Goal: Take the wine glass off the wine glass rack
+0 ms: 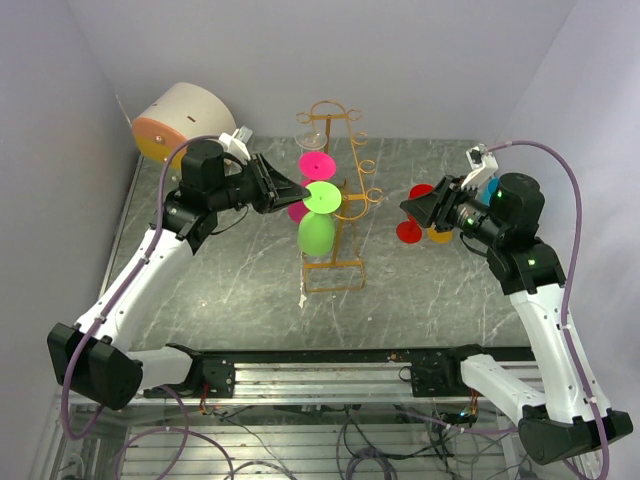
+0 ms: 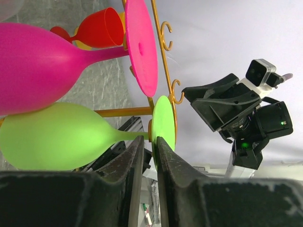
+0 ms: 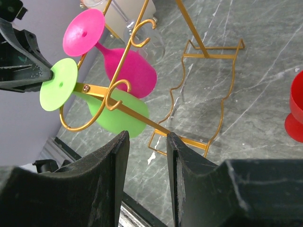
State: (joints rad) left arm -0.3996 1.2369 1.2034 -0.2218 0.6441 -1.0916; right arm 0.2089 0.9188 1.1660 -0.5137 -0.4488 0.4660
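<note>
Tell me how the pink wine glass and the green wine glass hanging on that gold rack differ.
Colour: the pink wine glass is magenta, the green wine glass is lime.
Place: the pink one hangs one slot behind the green one, farther from the robot.
Contact: the green one's round foot sits between the fingers of the left gripper, while nothing touches the pink one.
Both hang upside down from the wine glass rack and have the same shape.

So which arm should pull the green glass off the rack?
Left. The left gripper has a finger on either side of the green glass foot's rim, where it hangs on the rack. The right gripper is open, empty and apart from the rack.
</note>
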